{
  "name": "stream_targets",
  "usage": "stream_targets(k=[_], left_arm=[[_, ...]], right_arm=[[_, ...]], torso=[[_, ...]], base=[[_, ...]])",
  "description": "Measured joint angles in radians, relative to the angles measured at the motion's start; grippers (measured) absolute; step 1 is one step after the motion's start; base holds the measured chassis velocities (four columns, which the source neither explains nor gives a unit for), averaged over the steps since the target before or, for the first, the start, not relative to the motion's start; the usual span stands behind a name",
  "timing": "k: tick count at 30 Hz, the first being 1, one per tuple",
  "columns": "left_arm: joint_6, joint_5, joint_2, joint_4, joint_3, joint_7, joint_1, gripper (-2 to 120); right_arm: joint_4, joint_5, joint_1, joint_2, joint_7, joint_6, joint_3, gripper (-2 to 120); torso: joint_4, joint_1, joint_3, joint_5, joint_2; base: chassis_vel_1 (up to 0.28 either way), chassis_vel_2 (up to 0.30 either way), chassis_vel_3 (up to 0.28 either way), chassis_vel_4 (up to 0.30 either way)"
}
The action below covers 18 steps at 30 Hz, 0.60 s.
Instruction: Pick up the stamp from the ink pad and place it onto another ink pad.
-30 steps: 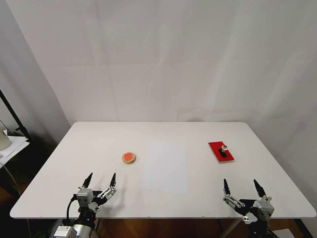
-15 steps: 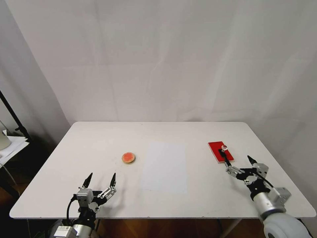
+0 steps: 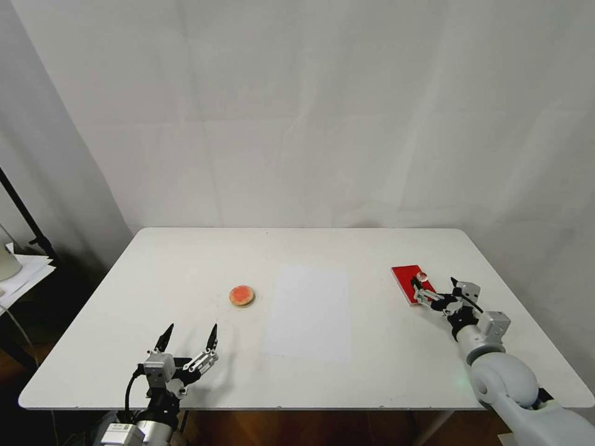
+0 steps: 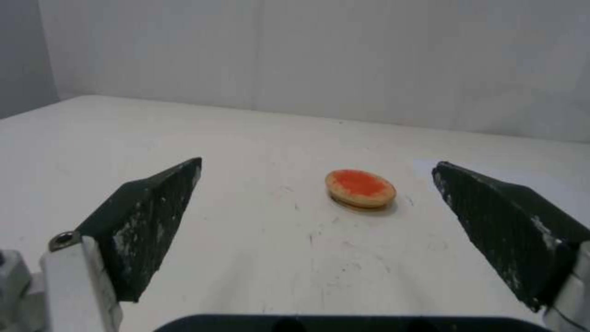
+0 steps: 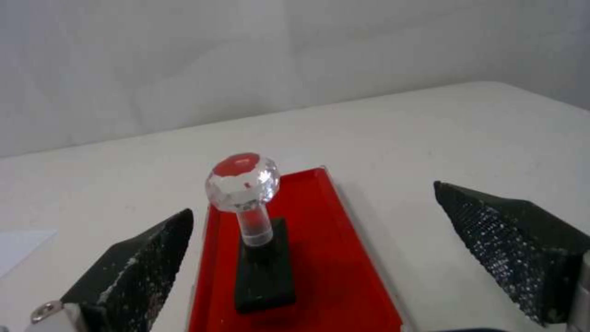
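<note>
The stamp (image 3: 421, 277), a black base with a clear faceted knob, stands upright on the red rectangular ink pad (image 3: 406, 276) at the table's right. My right gripper (image 3: 434, 284) is open at the pad's near end, one finger on each side of the stamp. In the right wrist view the stamp (image 5: 252, 216) rises off the ink pad (image 5: 344, 258) between the fingers of the right gripper (image 5: 311, 198), touching neither. The round orange-red ink pad (image 3: 242, 295) lies left of centre. My left gripper (image 3: 192, 327) waits open near the front edge, facing that round ink pad (image 4: 360, 187).
A white sheet of paper (image 3: 308, 313) lies flat between the two pads. The white table (image 3: 347, 244) stretches well to the right of the red pad. A white backdrop hangs behind it. A dark stand and papers are off the left side.
My right arm has reached forward from the table's front edge to the red pad, and its open fingers now flank the stamp. The left arm has not moved.
</note>
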Motion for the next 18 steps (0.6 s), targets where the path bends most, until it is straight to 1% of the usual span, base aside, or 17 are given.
stream_targets(k=[3,8,12,13,14,16,17,18], left_arm=[[0.0,0.0,0.0,0.0,0.0,0.0,0.0,100],[0.0,0.0,0.0,0.0,0.0,0.0,0.0,100],[0.0,0.0,0.0,0.0,0.0,0.0,0.0,100],[0.0,0.0,0.0,0.0,0.0,0.0,0.0,100],[0.0,0.0,0.0,0.0,0.0,0.0,0.0,100],[0.0,0.0,0.0,0.0,0.0,0.0,0.0,100],[0.0,0.0,0.0,0.0,0.0,0.0,0.0,100],[0.0,0.0,0.0,0.0,0.0,0.0,0.0,100]], right_arm=[[-0.009,-0.001,0.009,0.005,0.001,0.0,-0.008,99],[-0.013,0.0,0.017,0.005,0.005,0.003,-0.015,93],[-0.016,0.001,0.024,0.001,0.007,0.002,-0.029,80],[-0.016,0.001,0.024,0.001,0.007,0.002,-0.029,80],[-0.018,0.001,0.026,0.001,0.008,0.002,-0.033,77],[-0.02,0.001,0.03,0.001,0.011,0.001,-0.038,67],[-0.02,0.001,0.032,0.001,0.011,0.001,-0.04,64],[-0.02,0.001,0.032,0.001,0.011,0.001,-0.04,64]], torso=[[0.0001,0.0,0.0,0.0,0.0],[0.0001,0.0,0.0,0.0,0.0],[0.0001,0.0,0.0,-0.0001,0.0],[0.0001,0.0,0.0,-0.0001,0.0],[0.0001,0.0,0.0,-0.0001,0.0],[0.0002,0.0,0.0,0.0,0.0],[0.0001,0.0,0.0,-0.0001,0.0],[0.0001,0.0,0.0,-0.0001,0.0]], base=[[0.0,0.0,0.0,0.0],[0.0,0.0,0.0,0.0],[0.0,0.0,0.0,0.0],[0.0,0.0,0.0,0.0],[0.0,0.0,0.0,0.0],[0.0,0.0,0.0,0.0],[0.0,0.0,0.0,0.0],[0.0,0.0,0.0,0.0]])
